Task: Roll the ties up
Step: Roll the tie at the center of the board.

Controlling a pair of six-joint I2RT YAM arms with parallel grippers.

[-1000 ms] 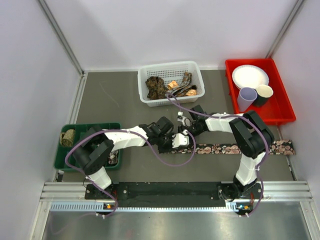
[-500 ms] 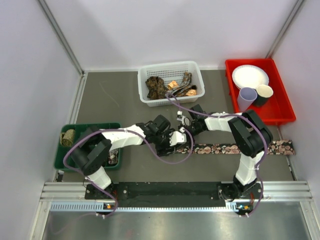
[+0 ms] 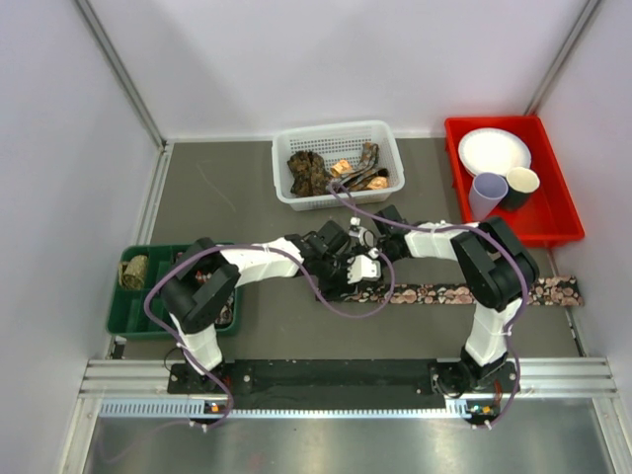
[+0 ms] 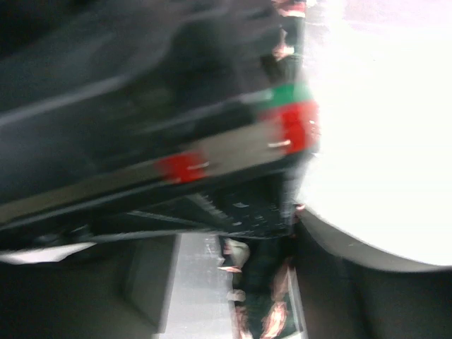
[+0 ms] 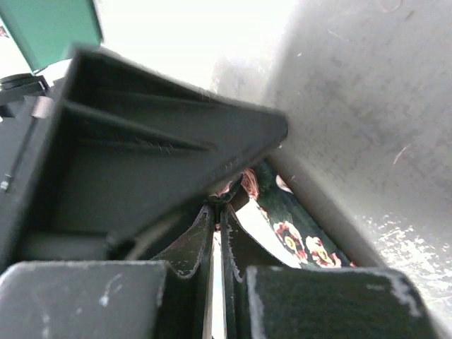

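Note:
A long dark tie (image 3: 464, 292) with pink flowers lies flat across the grey table, running right from the two grippers. My right gripper (image 3: 371, 255) is shut, and in the right wrist view its fingertips (image 5: 218, 203) pinch the left end of this tie (image 5: 300, 244). My left gripper (image 3: 353, 274) hovers right beside it over the same end. The left wrist view is blurred, with the tie (image 4: 265, 296) showing between widely parted dark fingers. More ties (image 3: 318, 171) lie heaped in the white basket. A rolled tie (image 3: 133, 271) sits in the green tray.
The white mesh basket (image 3: 385, 138) stands at the back centre. A red tray (image 3: 563, 222) at the right holds a white plate and two cups. The green tray (image 3: 183, 252) lies at the left. Purple cables loop round both arms.
My left gripper has let go and opened, shifting right and back towards the right gripper. My right gripper has shut on the tie's end.

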